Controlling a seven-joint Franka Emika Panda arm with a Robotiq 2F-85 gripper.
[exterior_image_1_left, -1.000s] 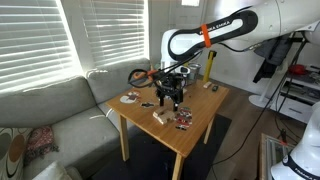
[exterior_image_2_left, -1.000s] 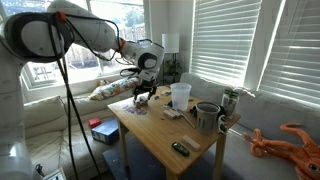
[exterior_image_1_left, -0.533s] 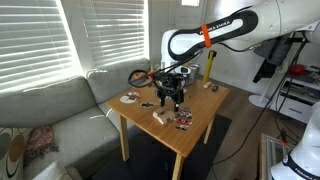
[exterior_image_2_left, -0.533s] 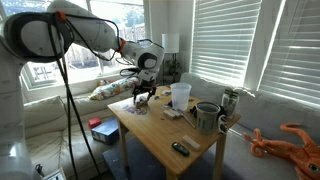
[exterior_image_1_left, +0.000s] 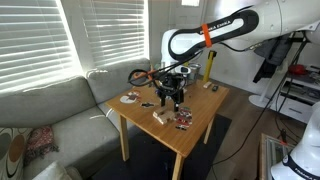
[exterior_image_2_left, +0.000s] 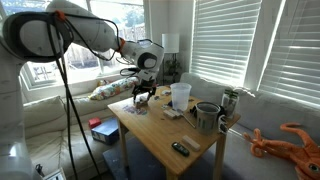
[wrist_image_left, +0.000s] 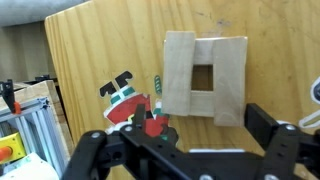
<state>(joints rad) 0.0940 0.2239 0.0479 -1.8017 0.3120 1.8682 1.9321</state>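
Wrist view is showing the gripper (wrist_image_left: 190, 150) hanging w/ fingers spread wide, nothing held, right over the wooden block frame (wrist_image_left: 205, 78) lying flat on the table (wrist_image_left: 90, 55). Best approach, imo: centring over one side bar, avoiding the red cutout (wrist_image_left: 135, 108) alongside.

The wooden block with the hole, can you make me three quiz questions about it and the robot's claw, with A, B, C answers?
1. Where is the block?
A. on the sofa
B. on the table
C. in the claw

2. How many holes go through the block?
A. one
B. three
C. none

3. How are the jaws of the claw?
A. shut on the block
B. shut on nothing
C. open

Answers:
1 B, the wrist view shows it lying flat on the wooden tabletop.
2 A, a single square hole sits in its middle.
3 C, the fingers stand wide apart above the table, holding nothing.
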